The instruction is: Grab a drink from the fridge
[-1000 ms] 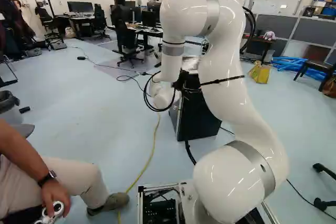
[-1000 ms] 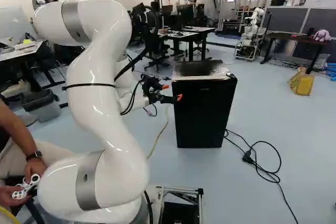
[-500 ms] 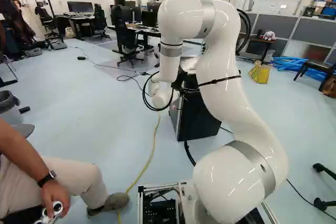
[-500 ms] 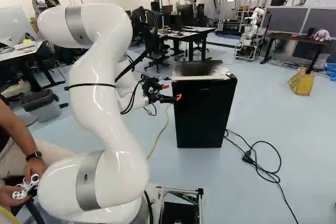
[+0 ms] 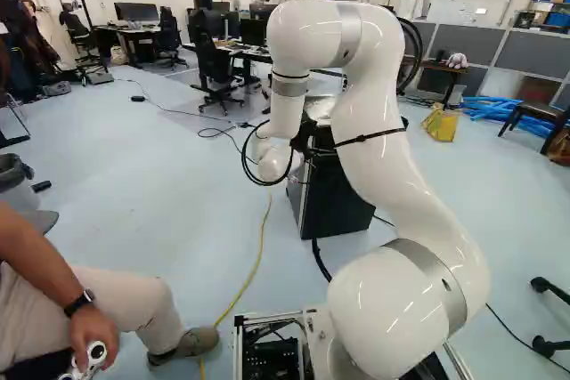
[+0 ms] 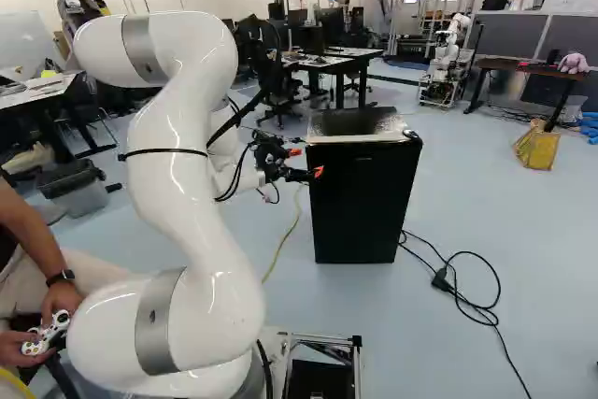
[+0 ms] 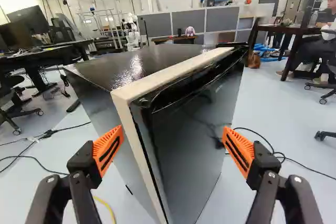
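The end effector (image 6: 306, 162) hung at the near edge of the fridge (image 6: 360, 198), its two fingers spread wide apart with nothing clamped between them. In the wrist view the fridge's closest upright corner stood ahead of the gap between the orange pads (image 7: 108, 149); one finger pointed along the fridge's side and the other toward its dark door (image 7: 197, 140). Whether either pad touched the fridge could not be told.

The fridge stood upright on the floor (image 6: 467, 217), its door apparently closed. A pale strip (image 7: 168, 74) ran along the front edge of its glossy black top and down the near corner. The white arm (image 6: 182, 184) rose from the base and bent over high up, with black cables (image 6: 237, 170) looped near its wrist.

A black cord (image 6: 491, 292) lay coiled on the floor beside the fridge, and a yellow cable (image 5: 260, 251) ran across the floor on the other side. Farther back were a yellow bag (image 6: 536, 148), a table (image 6: 514, 65) bearing a pink plush toy (image 6: 573, 64), and another robot (image 6: 443, 67).
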`<state>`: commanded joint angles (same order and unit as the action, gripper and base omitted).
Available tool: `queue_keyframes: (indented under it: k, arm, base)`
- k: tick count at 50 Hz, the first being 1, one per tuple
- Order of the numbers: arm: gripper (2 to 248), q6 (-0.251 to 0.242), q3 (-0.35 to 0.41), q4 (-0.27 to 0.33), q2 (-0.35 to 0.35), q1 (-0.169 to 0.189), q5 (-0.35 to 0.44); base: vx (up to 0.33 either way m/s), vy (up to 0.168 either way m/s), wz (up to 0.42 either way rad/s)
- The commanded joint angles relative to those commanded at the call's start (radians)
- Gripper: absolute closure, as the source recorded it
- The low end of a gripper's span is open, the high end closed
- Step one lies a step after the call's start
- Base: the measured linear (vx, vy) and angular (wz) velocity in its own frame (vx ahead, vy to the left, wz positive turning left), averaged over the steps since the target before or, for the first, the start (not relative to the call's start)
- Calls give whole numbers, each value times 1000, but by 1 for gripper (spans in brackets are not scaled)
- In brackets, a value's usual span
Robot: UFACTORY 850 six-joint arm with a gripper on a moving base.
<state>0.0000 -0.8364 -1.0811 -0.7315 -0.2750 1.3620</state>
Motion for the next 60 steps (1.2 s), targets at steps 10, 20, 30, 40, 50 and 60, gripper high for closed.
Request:
queue_keyframes:
  k: [10,20,30,40,50,60]
  arm:
    - [3,0,-6,0,-4,5,11]
    - [3,0,-9,0,-5,10,26]
    - [3,0,-9,0,-5,15,41]
    - [3,0,-8,0,-4,20,56]
    - [3,0,-6,0,-4,25,63]
    - [3,0,-5,0,-3,31,64]
  base:
    - [0,0,0]
    - [0,0,0]
    - [0,0,0]
    - [0,0,0]
    - [0,0,0]
    - [0,0,0]
